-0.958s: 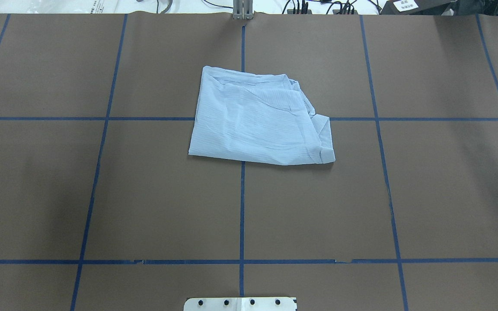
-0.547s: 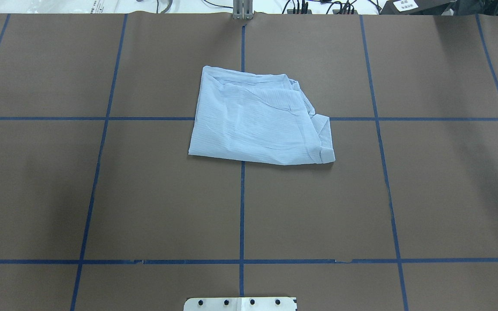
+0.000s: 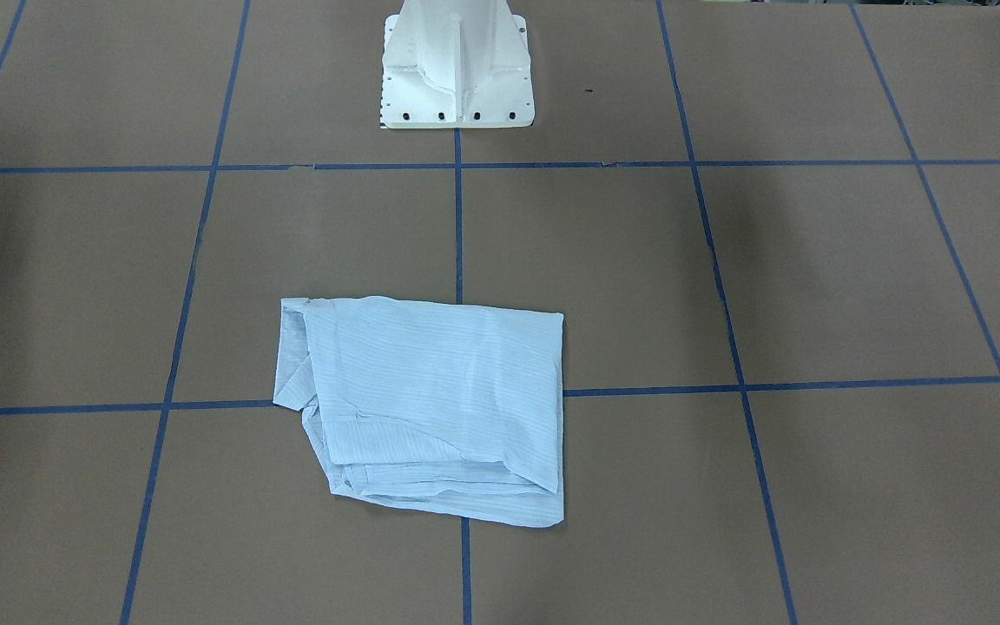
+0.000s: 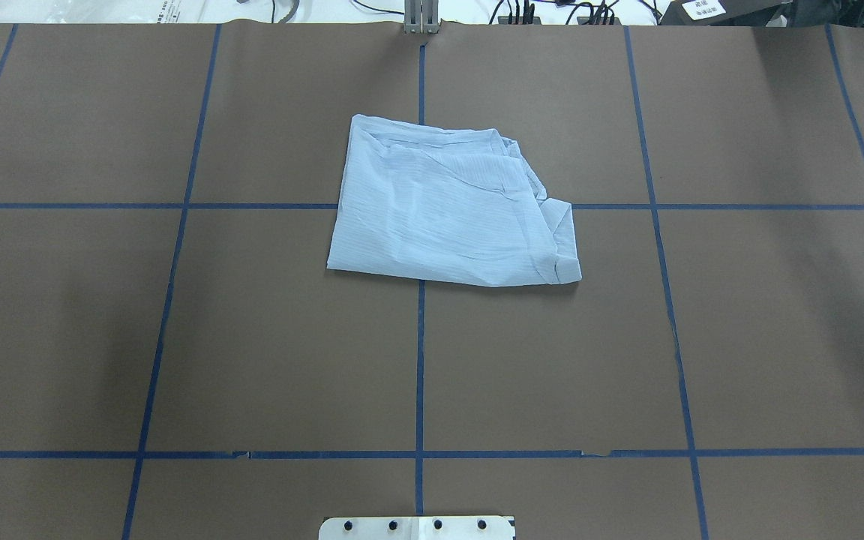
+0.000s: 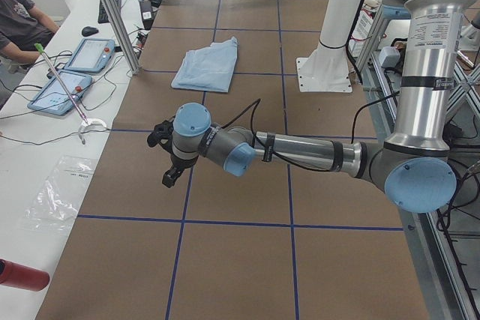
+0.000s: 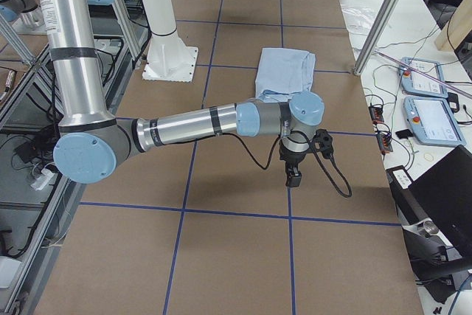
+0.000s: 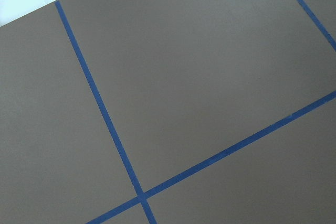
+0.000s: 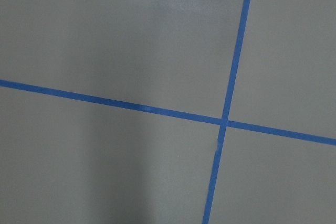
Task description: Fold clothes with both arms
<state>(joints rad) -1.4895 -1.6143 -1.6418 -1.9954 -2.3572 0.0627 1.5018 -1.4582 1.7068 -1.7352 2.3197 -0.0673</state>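
Observation:
The pale blue striped shirt lies folded into a rough rectangle on the brown table, far of centre, with no gripper touching it. It also shows in the front-facing view and both side views. My left gripper hangs high over bare table, well away from the shirt. My right gripper hangs high over bare table on the other side. I cannot tell whether either is open or shut. Both wrist views show bare table with blue tape lines, the left one also a corner of the white bench.
The white pedestal base stands at the robot's edge of the table. A side bench holds two teach pendants, cables and a red bottle. A seated person is beside it. A metal post stands at the table's edge.

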